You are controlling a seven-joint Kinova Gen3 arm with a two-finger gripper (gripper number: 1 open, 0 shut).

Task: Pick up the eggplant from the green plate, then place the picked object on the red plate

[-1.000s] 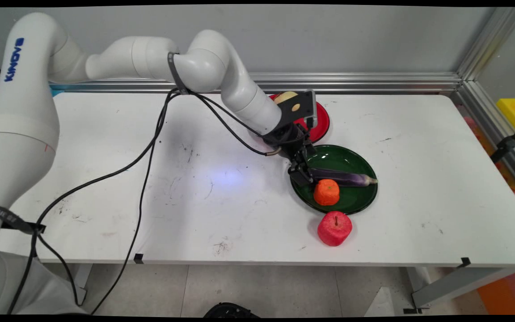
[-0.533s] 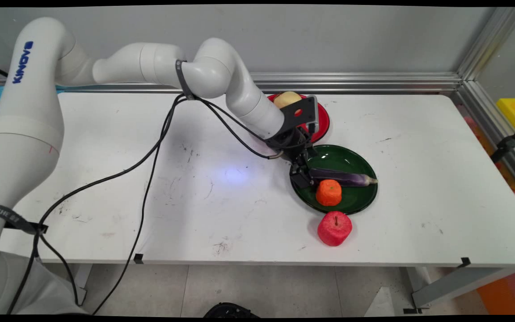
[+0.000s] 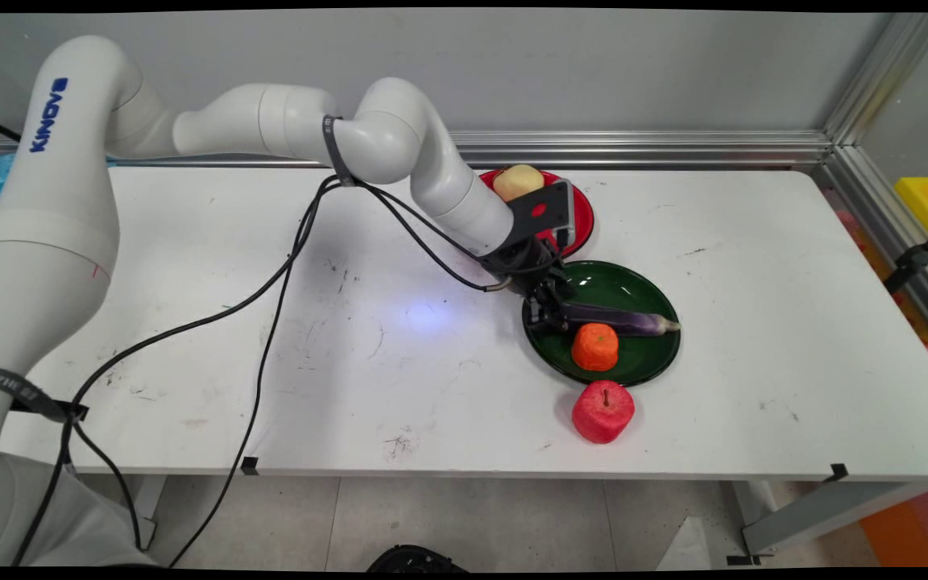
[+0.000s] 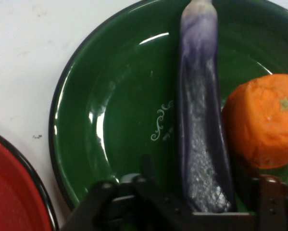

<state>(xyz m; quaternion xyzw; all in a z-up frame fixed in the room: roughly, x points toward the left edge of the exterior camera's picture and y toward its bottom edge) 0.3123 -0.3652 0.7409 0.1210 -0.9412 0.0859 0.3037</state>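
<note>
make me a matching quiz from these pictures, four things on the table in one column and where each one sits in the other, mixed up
1. eggplant
2. orange
3. red apple
4. yellow fruit

A. on the red plate
B. on the bare table, near side of the green plate
C. on the green plate, its end between the gripper fingers
D. on the green plate, beside the eggplant

Pairs: 1-C, 2-D, 3-B, 4-A

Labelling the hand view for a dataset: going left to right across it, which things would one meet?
Red plate → green plate → purple eggplant → orange fruit.
</note>
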